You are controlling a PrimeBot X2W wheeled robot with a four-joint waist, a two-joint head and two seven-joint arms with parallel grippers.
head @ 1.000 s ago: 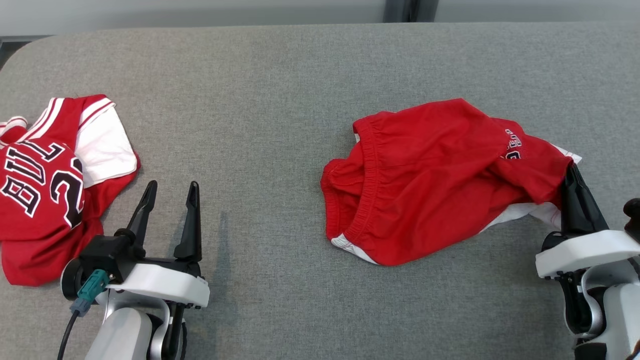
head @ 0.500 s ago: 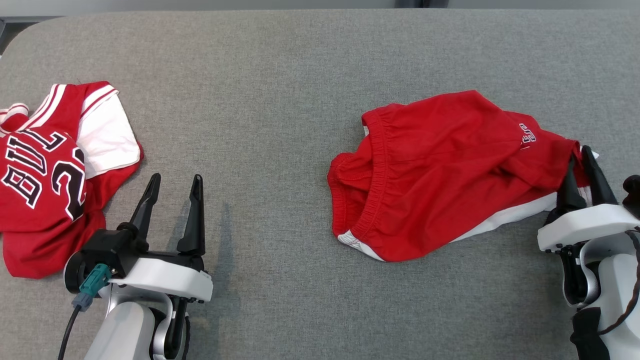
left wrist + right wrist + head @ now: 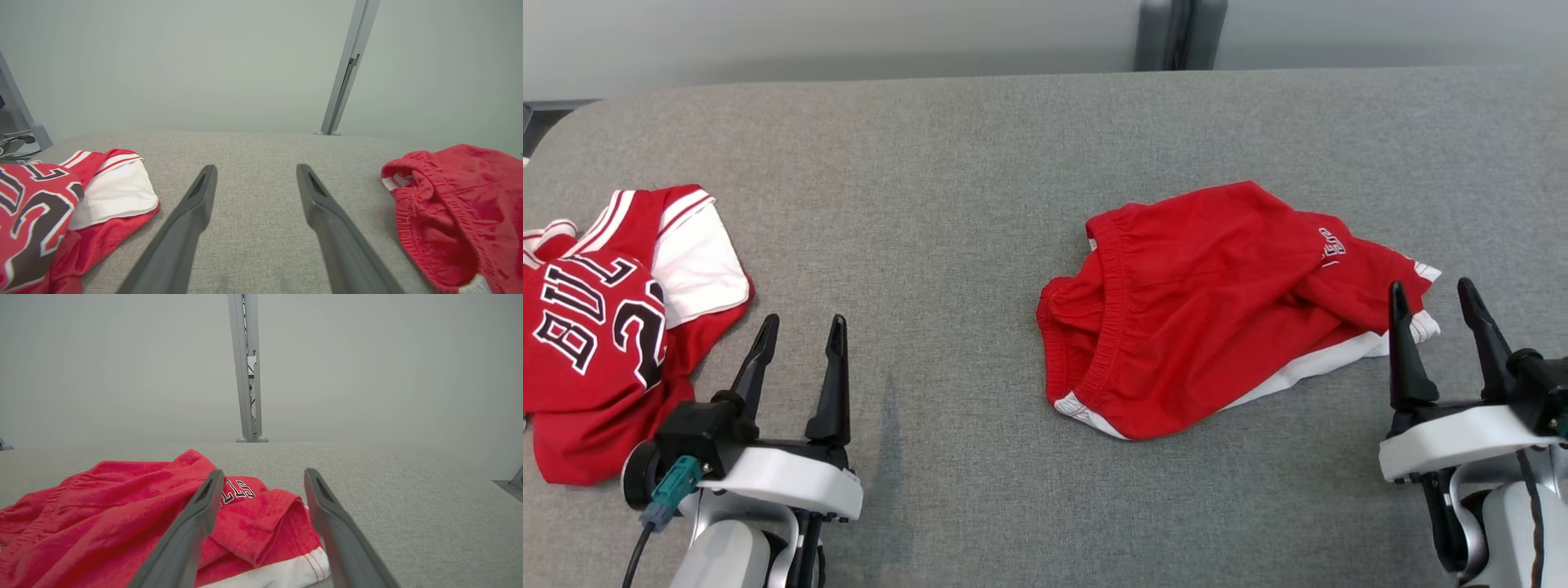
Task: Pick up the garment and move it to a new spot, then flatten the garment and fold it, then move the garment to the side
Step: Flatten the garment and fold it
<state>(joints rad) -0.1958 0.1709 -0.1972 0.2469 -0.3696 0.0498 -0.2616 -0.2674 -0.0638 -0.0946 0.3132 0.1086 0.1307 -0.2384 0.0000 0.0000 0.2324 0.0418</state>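
The right gripper (image 3: 1431, 287) has its fingers wide apart and empty, tips at the white-trimmed leg hem of the red shorts (image 3: 1201, 302), which lie crumpled on the right half of the grey table (image 3: 947, 163). The left gripper (image 3: 804, 322) is equally wide and empty, beside a red jersey (image 3: 596, 327) at the table's left.

Jersey (image 3: 605, 327) L, shorts (image 3: 1201, 310) R, on tbl (image 3: 931, 163)
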